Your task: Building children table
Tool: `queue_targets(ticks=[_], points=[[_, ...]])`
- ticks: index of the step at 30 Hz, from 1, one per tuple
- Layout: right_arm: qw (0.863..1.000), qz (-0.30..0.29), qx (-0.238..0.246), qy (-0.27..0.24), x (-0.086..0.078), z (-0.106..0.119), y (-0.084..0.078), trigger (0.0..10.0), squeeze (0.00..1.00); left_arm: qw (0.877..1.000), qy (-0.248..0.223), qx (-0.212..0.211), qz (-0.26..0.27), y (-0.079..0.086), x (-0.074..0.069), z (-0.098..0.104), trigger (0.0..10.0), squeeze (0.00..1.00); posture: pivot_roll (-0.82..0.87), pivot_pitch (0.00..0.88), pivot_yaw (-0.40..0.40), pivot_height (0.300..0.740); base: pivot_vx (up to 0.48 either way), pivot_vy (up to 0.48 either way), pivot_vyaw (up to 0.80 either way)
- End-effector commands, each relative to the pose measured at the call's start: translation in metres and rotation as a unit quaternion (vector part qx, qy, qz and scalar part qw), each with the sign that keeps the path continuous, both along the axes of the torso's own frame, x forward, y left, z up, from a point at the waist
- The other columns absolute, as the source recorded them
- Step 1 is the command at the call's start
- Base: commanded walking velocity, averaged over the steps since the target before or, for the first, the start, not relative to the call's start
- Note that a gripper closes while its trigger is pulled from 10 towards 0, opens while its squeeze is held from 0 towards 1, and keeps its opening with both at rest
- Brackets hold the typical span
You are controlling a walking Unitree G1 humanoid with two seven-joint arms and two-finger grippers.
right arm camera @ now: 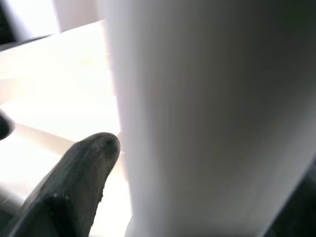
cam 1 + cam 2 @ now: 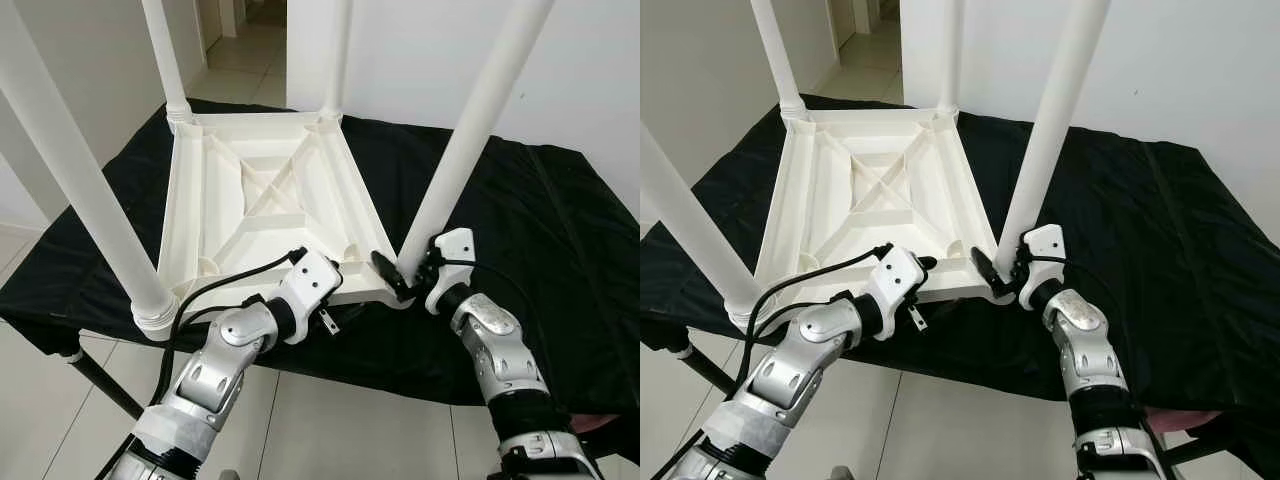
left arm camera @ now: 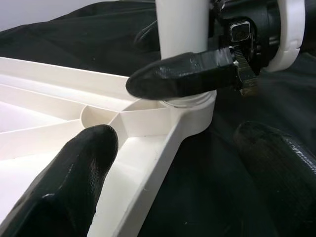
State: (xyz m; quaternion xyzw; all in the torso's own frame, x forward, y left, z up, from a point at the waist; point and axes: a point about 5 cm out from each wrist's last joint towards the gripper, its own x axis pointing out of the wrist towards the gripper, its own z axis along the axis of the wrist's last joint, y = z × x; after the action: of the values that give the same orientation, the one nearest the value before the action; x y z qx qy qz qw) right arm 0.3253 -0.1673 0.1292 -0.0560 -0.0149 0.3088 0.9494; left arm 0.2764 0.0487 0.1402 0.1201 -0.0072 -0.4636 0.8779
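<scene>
Child's table (image 2: 262, 205) lies upside down on the black-draped bench (image 2: 540, 230), four legs pointing up, so the corner sockets are reachable from above. Right claw (image 2: 412, 270) is clenched around the base of the near-right leg (image 2: 470, 140), probably to seat or twist it into its corner socket, while the left claw (image 3: 163, 148), fingers spread and grasping nothing, straddles the table's near rim beside that corner, likely to steady it. That corner sits close to the bench's front edge; open cloth lies to the right for shifting.
</scene>
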Motion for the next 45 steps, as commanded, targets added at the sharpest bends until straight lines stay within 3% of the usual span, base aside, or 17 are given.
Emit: queue_targets(ticks=[1,6,7,8,9,22,23,25,28,30,32,38,41,42,44,45], points=[[0.999,0.037,-0.017,0.009,0.002,-0.003,0.003,10.0,0.00,1.000,0.003,0.004,-0.009,-0.002,-0.003,0.000,10.0,0.00,-0.04,0.000,-0.008,0.740,0.000,0.000,0.00],[0.998,0.057,-0.025,0.017,0.011,-0.005,0.004,10.0,0.00,1.000,0.002,0.005,-0.012,-0.002,-0.003,0.000,10.0,0.00,-0.04,0.000,-0.008,0.740,0.000,0.000,0.00],[0.998,0.057,-0.032,0.021,0.012,-0.008,0.004,2.7,0.00,1.000,0.002,0.005,-0.011,-0.002,-0.003,0.001,10.0,0.00,-0.03,0.000,-0.002,0.740,0.000,0.000,0.00],[0.997,0.057,-0.037,0.024,0.012,-0.010,0.003,2.7,0.00,1.000,0.001,0.005,-0.010,-0.001,-0.003,0.001,10.0,0.00,-0.03,0.000,0.000,0.740,0.000,0.000,0.00],[0.997,0.056,-0.037,0.031,0.012,-0.012,0.002,0.0,0.00,1.000,0.001,0.005,-0.009,-0.001,-0.002,0.001,10.0,0.00,-0.02,0.000,0.002,0.740,0.000,0.000,0.00],[0.997,0.050,-0.029,0.044,0.014,-0.018,-0.008,0.0,0.00,1.000,0.000,0.008,-0.002,0.004,-0.001,0.004,10.0,0.00,-0.01,0.000,0.000,0.740,0.000,0.000,0.00],[0.998,0.030,-0.040,0.044,0.015,-0.020,-0.009,10.0,0.00,1.000,0.000,0.007,-0.001,0.004,0.000,0.004,10.0,0.00,-0.01,0.000,-0.002,0.740,0.000,0.000,0.00],[0.998,0.030,-0.040,0.044,0.015,-0.020,-0.009,10.0,0.00,1.000,0.000,0.007,-0.001,0.004,0.000,0.004,10.0,0.00,-0.01,0.000,-0.002,0.740,0.000,0.000,0.00],[0.997,-0.033,-0.054,0.044,0.017,-0.025,-0.011,10.0,0.00,1.000,-0.001,0.005,0.002,0.003,0.000,0.005,10.0,0.00,-0.01,0.000,-0.004,0.740,0.000,0.000,0.00],[0.997,-0.033,-0.054,0.044,0.017,-0.025,-0.011,10.0,0.00,1.000,-0.001,0.005,0.002,0.003,0.000,0.005,10.0,0.00,-0.01,0.000,-0.004,0.740,0.000,0.000,0.00],[0.996,-0.067,-0.034,0.038,0.014,-0.025,-0.009,10.0,0.00,1.000,-0.001,0.005,0.004,0.004,0.001,0.005,10.0,0.00,-0.02,0.000,-0.006,0.740,0.000,0.000,0.00],[0.995,-0.096,-0.008,0.030,0.008,-0.024,-0.004,10.0,0.00,1.000,-0.001,0.002,0.007,0.005,0.002,0.005,10.0,0.00,-0.03,0.000,-0.007,0.740,0.000,0.000,0.00],[0.990,-0.137,0.014,0.030,0.004,-0.026,0.000,10.0,0.00,1.000,0.001,-0.002,0.007,0.005,0.002,0.005,10.0,0.00,-0.03,0.000,-0.007,0.740,0.000,0.000,0.00],[0.981,-0.185,0.048,0.037,-0.001,-0.029,0.002,10.0,0.00,1.000,0.007,-0.010,0.010,0.004,0.002,0.005,10.0,0.00,-0.05,0.000,-0.020,0.740,0.000,0.000,0.00],[0.981,-0.185,0.048,0.037,-0.001,-0.029,0.002,10.0,0.00,1.000,0.007,-0.010,0.010,0.004,0.002,0.005,10.0,0.00,-0.05,0.000,-0.020,0.740,0.000,0.000,0.00],[0.971,-0.227,0.070,0.039,-0.006,-0.031,0.003,10.0,0.00,1.000,0.012,-0.017,0.013,0.005,0.002,0.005,10.0,0.00,-0.05,0.000,-0.022,0.740,0.000,0.000,0.00]])
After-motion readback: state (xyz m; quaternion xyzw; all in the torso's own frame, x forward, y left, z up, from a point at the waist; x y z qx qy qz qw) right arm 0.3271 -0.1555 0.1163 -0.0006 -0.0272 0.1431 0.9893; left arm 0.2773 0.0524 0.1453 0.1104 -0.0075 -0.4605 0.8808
